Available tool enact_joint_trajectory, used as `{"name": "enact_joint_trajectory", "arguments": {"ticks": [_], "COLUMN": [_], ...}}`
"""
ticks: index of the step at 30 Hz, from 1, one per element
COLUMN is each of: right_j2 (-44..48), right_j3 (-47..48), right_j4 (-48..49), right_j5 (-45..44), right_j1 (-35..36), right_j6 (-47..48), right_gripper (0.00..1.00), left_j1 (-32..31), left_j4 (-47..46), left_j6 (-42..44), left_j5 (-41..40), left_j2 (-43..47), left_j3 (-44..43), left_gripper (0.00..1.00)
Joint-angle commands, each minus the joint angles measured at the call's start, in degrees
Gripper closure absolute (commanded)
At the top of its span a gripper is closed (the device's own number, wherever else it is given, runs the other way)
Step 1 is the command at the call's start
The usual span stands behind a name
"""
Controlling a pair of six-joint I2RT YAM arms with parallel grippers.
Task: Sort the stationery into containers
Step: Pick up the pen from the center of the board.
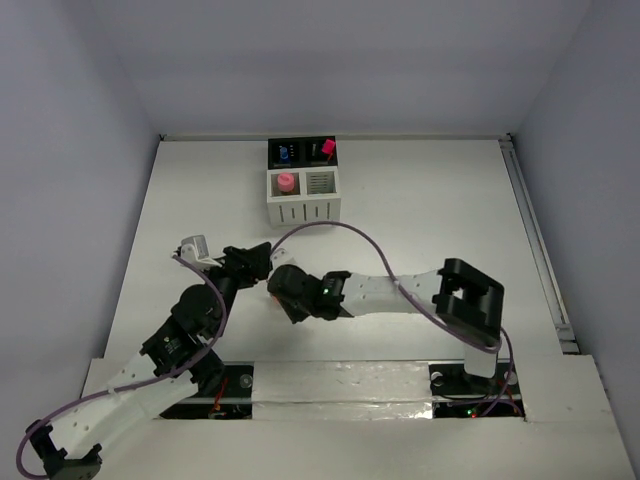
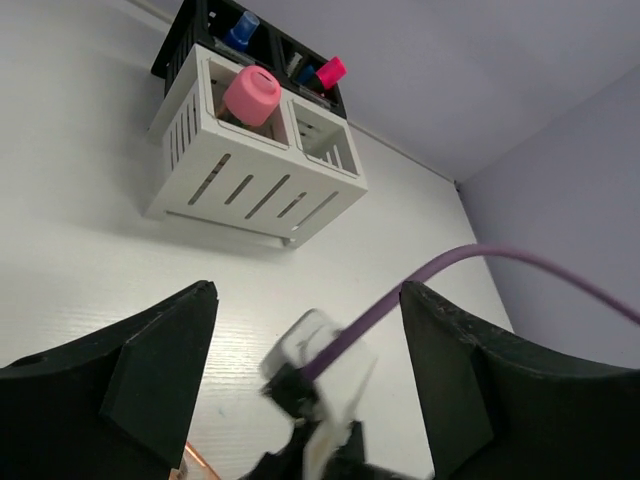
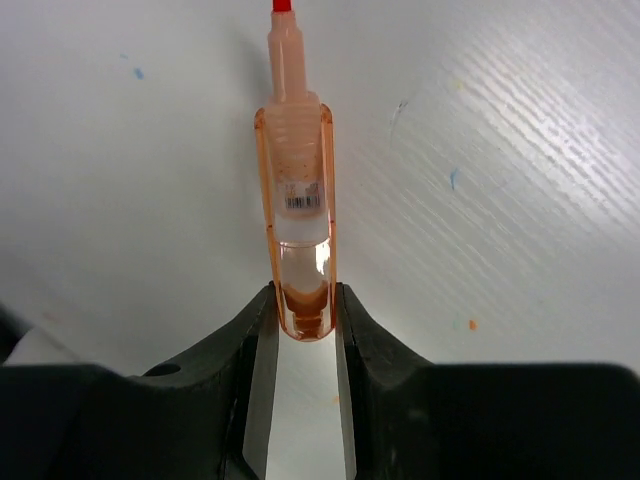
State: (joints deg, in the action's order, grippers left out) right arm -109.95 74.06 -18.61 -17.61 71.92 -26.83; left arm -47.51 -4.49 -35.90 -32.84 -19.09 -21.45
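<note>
So the right gripper [image 3: 303, 312] is pinched on the butt end of the orange pen [image 3: 298, 215], with both fingers touching it. The rest of the pen sticks straight out ahead of the fingers over the table [image 3: 520, 150], red tip farthest away. Left gripper [image 2: 305, 300] is spread wide with nothing between its fingers, just a purple cable [image 2: 490, 251] crossing in front. The cups [image 2: 250, 190] sit well ahead of it, up and to the left, with a pink cap [image 2: 251, 95] poking out of the near-left white one.
</note>
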Motion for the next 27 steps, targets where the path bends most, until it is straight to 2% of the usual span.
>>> {"name": "enact_joint_trajectory", "arguments": {"ticks": [1,2,4,5,6,7,11,16,21,27], "right_j2": [9.1,10.1,12.6,13.2,13.9,14.6,17.2,19.8,22.9,26.3], "right_j3": [2.1,2.7,2.1,1.5,0.7,-0.1,-0.4,-0.1,0.0,-0.4], "right_j4": [-3.8,-4.8,-4.6,-3.9,-3.0,-1.4,-2.8,-3.5,-5.0,-4.3], "right_j5": [8.1,9.3,18.7,24.1,33.0,35.9,37.0,43.7,49.4,55.3], "right_j1": [-4.6,-5.8,-9.2,-13.4,-15.1,-16.6,-19.7,-23.8,-27.9,-29.0], "right_j6": [4.1,5.5,6.3,6.0,5.8,5.6,6.1,6.4,5.8,3.7], "right_gripper": [0.89,0.89,0.90,0.91,0.91,0.91,0.92,0.92,0.94,0.95], "left_j1": [0.2,0.2,0.2,0.2,0.2,0.2,0.2,0.2,0.2,0.2], "left_j4": [-1.5,-1.4,-1.3,-1.4,-1.5,-1.6,-2.4,-4.2,-9.7,-15.8], "left_j6": [-0.9,-0.9,-1.2,-1.3,-1.3,-1.3,-0.6,1.1,3.4,6.0], "left_j5": [-0.3,-0.3,0.0,0.3,1.1,1.5,4.2,8.8,15.3,18.7], "left_j2": [0.5,0.7,1.1,1.2,1.3,1.3,1.1,0.2,-0.7,-6.6], "left_j3": [1.3,1.7,2.5,2.7,3.1,3.6,5.0,6.8,8.6,8.4], "left_gripper": [0.30,0.30,0.31,0.31,0.31,0.31,0.34,0.35,0.40,0.41]}}
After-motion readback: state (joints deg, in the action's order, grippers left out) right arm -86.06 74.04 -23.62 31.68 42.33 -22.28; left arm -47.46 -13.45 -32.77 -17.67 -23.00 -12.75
